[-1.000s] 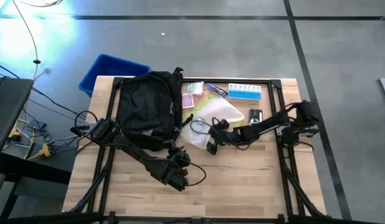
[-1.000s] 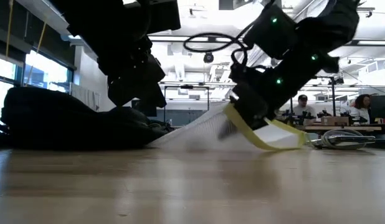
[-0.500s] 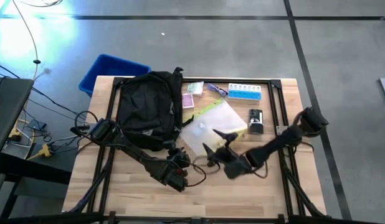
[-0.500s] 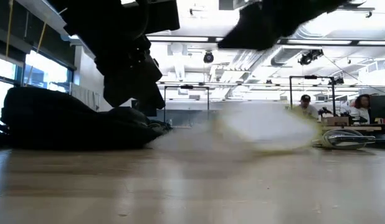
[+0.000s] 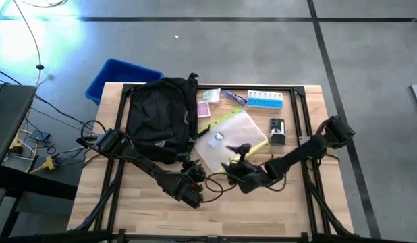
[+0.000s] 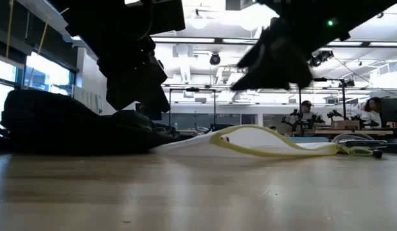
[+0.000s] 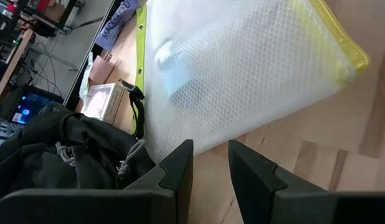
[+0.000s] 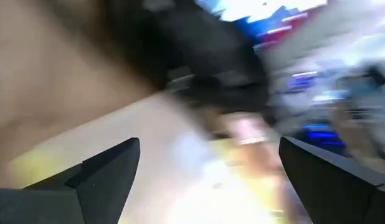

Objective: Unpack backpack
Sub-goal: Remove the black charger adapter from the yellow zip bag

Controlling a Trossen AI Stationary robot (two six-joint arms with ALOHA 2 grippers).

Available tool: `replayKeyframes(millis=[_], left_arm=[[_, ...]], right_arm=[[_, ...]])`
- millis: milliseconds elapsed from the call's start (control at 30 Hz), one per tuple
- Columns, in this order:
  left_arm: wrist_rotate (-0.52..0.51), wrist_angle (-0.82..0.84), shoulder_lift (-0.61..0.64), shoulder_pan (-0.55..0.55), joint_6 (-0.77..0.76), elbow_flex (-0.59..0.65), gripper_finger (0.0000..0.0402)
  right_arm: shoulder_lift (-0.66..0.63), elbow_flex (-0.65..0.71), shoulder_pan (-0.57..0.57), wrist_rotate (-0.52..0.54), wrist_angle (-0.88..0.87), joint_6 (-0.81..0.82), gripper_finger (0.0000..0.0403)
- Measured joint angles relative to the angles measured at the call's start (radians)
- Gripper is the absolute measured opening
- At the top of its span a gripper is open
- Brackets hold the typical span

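The black backpack [image 5: 161, 118] lies on the table's far left part, also seen in the low view [image 6: 63, 125]. Beside it, at the table's middle, a clear pouch with a yellow edge [image 5: 229, 138] lies flat, something small inside it. My left gripper [image 7: 210, 155] hovers near the backpack's near right corner. It points at the pouch [image 7: 242, 68], fingers a narrow gap apart with nothing between them. My right gripper [image 5: 234, 158] hangs wide open above the pouch's near edge, clear of it [image 6: 275, 58].
A blue bin [image 5: 121, 77] stands beyond the far left corner. Along the far edge lie a blue pill organiser [image 5: 264, 100] and small packets [image 5: 208, 101]; a small black item [image 5: 276, 128] sits right of the pouch. The near half of the table is bare wood. People sit in the room behind.
My right gripper has moved toward the table's near edge and upward, rolling as it went. The pouch's yellow edge, raised at that gripper a second ago, has dropped, and the pouch now lies flat on the table.
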State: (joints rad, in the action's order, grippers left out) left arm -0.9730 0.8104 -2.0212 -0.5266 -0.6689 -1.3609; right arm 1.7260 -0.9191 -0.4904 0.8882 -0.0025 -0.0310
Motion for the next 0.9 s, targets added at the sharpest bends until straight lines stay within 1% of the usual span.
replayKeyframes(millis=[33, 67, 100, 233, 333, 433, 600, 633, 767, 833, 900], left_arm=[[0.0, 0.0, 0.0, 0.0, 0.0, 0.0, 0.0083], [0.0, 0.0, 0.0, 0.0, 0.0, 0.0, 0.0083], [0.0, 0.0, 0.0, 0.0, 0.0, 0.0, 0.0083], [0.0, 0.0, 0.0, 0.0, 0.0, 0.0, 0.0083], [-0.001, 0.0, 0.0, 0.0, 0.0, 0.0, 0.0083], [-0.001, 0.0, 0.0, 0.0, 0.0, 0.0, 0.0083], [-0.001, 0.0, 0.0, 0.0, -0.001, 0.0, 0.0083], [-0.001, 0.0, 0.0, 0.0, -0.001, 0.0, 0.0083], [0.0, -0.001, 0.0, 0.0, -0.001, 0.0, 0.0083], [0.0, -0.001, 0.0, 0.0, -0.001, 0.0, 0.0083], [0.0, -0.002, 0.0, 0.0, -0.001, 0.0, 0.0083]], right_arm=[[0.0, -0.007, 0.005, -0.094, -0.039, 0.014, 0.0371], [0.0, -0.011, 0.008, -0.161, -0.086, 0.03, 0.037], [0.0, -0.017, 0.007, -0.193, -0.136, 0.04, 0.0368], [0.0, -0.051, -0.003, -0.212, -0.29, 0.073, 0.0344], [0.004, -0.048, 0.004, -0.25, -0.315, 0.078, 0.0312], [0.031, -0.048, 0.018, -0.228, -0.307, 0.065, 0.0279], [0.111, -0.048, 0.046, -0.2, -0.255, -0.048, 0.0238], [0.127, -0.048, 0.051, -0.173, -0.238, -0.057, 0.0232], [0.153, -0.048, 0.07, 0.012, -0.19, -0.057, 0.0206], [0.153, -0.048, 0.086, 0.05, -0.181, -0.049, 0.018], [0.154, -0.048, 0.1, 0.06, -0.17, -0.021, 0.0135]])
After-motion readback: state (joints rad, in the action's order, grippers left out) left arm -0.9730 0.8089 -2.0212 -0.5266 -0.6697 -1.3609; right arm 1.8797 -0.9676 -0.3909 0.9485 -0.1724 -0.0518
